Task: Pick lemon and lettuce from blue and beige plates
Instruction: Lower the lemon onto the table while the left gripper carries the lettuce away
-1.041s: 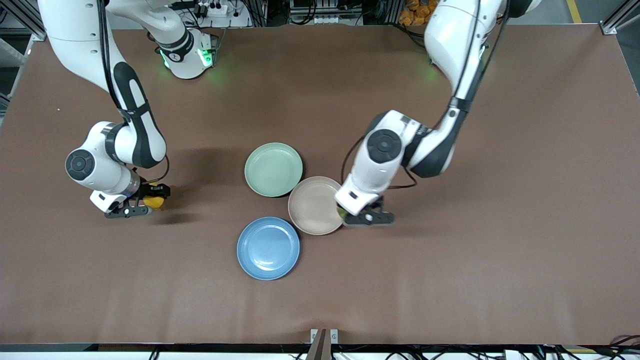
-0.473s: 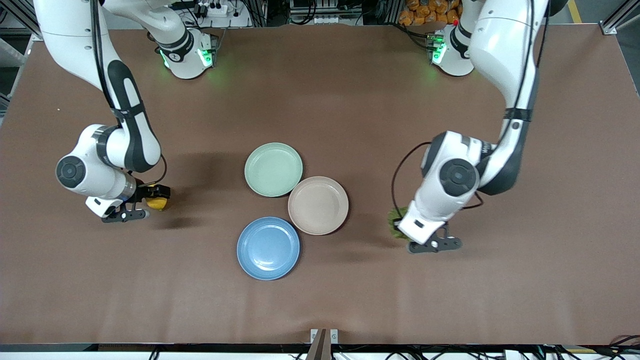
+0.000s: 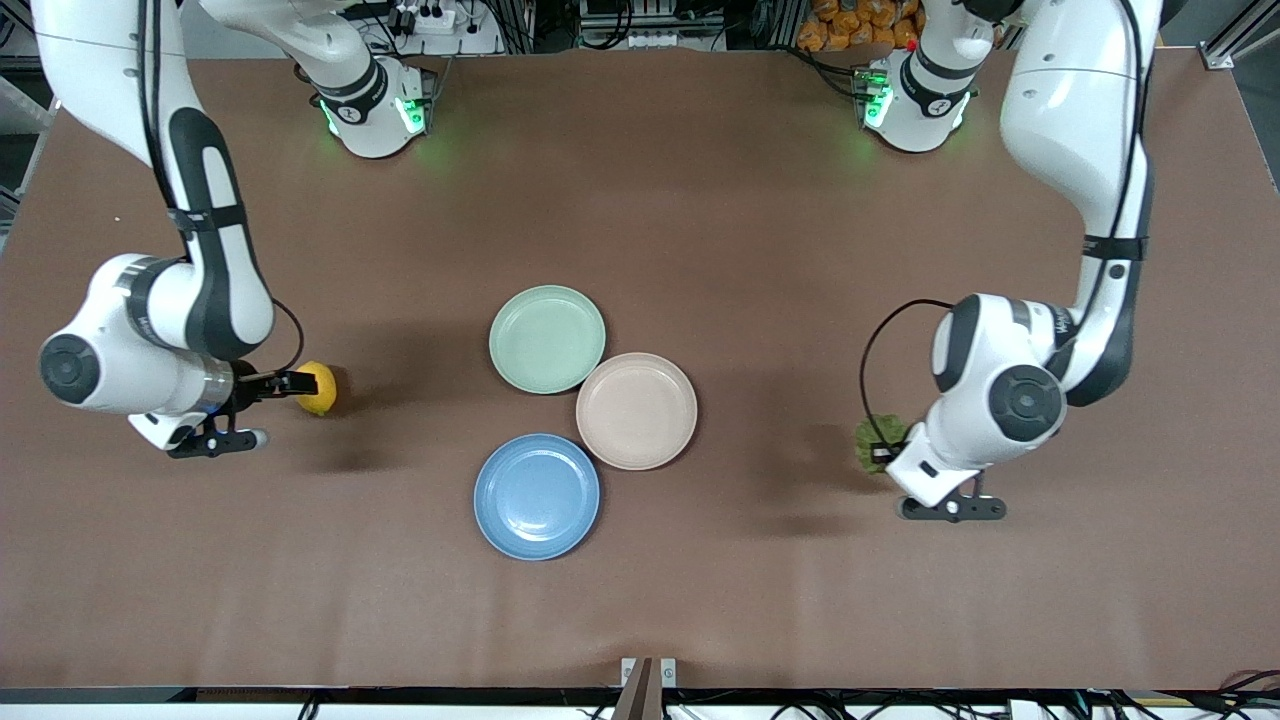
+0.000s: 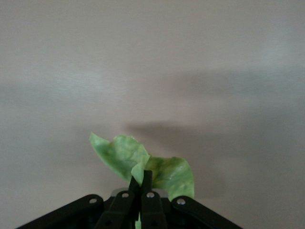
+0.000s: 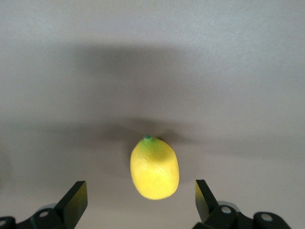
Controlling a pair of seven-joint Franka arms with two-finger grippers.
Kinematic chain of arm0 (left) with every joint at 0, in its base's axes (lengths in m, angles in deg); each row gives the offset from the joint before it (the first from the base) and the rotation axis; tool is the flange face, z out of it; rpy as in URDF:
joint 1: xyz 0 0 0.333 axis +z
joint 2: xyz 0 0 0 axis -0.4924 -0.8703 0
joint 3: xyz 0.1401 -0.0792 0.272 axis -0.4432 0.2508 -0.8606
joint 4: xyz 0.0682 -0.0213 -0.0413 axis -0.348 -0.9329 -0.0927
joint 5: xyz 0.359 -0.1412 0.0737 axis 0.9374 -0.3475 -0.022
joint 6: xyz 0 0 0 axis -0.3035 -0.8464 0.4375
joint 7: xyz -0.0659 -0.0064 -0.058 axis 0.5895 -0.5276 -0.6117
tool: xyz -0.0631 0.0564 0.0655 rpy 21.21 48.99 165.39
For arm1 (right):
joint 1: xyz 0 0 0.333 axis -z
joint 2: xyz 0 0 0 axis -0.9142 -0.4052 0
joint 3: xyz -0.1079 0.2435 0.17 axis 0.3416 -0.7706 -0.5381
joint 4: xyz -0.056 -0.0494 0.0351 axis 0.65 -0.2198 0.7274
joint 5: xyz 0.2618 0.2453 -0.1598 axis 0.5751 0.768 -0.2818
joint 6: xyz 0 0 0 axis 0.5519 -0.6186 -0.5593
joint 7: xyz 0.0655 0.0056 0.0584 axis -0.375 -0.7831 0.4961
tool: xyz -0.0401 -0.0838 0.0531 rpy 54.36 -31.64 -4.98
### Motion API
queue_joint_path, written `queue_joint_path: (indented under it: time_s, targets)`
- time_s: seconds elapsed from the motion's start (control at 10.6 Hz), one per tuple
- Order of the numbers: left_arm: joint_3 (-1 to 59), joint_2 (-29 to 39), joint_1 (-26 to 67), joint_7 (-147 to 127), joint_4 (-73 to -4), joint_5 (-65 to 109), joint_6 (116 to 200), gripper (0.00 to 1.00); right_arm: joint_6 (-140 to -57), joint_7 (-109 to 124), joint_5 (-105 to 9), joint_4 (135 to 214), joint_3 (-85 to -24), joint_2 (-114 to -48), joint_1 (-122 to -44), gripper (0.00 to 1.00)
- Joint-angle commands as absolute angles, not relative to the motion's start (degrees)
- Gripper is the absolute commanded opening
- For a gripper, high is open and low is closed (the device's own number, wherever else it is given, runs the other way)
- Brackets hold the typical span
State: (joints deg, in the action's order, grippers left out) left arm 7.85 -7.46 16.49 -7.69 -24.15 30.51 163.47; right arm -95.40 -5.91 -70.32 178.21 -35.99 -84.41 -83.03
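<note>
The yellow lemon [image 3: 319, 389] lies on the table toward the right arm's end. My right gripper [image 3: 292, 384] is open beside it. In the right wrist view the lemon [image 5: 155, 167] sits between the tips of the open gripper [image 5: 140, 184] and touches neither finger. My left gripper [image 3: 880, 452] is shut on the green lettuce [image 3: 866, 442] and holds it a little above the table toward the left arm's end. The left wrist view shows the leaf [image 4: 125, 155] pinched in the shut gripper [image 4: 142, 179]. The blue plate [image 3: 537, 496] and the beige plate [image 3: 636, 410] are empty.
A mint-green plate [image 3: 547, 338], also empty, touches the beige plate and lies farther from the front camera. The three plates cluster at the table's middle. Bare brown table surrounds both grippers.
My left arm carried the lettuce from beside the beige plate toward the left arm's end. My right gripper let go of the lemon and drew back a little from it.
</note>
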Motion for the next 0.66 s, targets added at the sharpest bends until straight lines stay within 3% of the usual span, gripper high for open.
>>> queue_joint_path:
  time_s: [0.0, 0.09, 0.38, 0.57]
  targets:
    - [8.5, -8.0, 20.3, -12.1, -24.2, 31.7, 162.7, 0.41, -88.0, -5.7, -71.0, 173.8, -36.5, -83.2, -81.4, 1.00]
    - [8.5, -8.4, 20.7, -12.2, -24.2, 31.7, 162.7, 0.99, -84.2, -5.7, -71.1, 172.4, -36.4, -82.5, -81.3, 1.00]
    - [8.5, -7.3, 20.6, -10.9, -26.8, 31.7, 162.7, 1.00, -75.1, -5.0, -71.1, 168.1, -36.1, -80.0, -82.0, 1.00]
    - [8.5, -2.5, 20.3, -8.9, -32.7, 31.7, 163.1, 1.00, -71.4, -2.6, -71.0, 167.6, -36.5, -77.1, -82.5, 1.00]
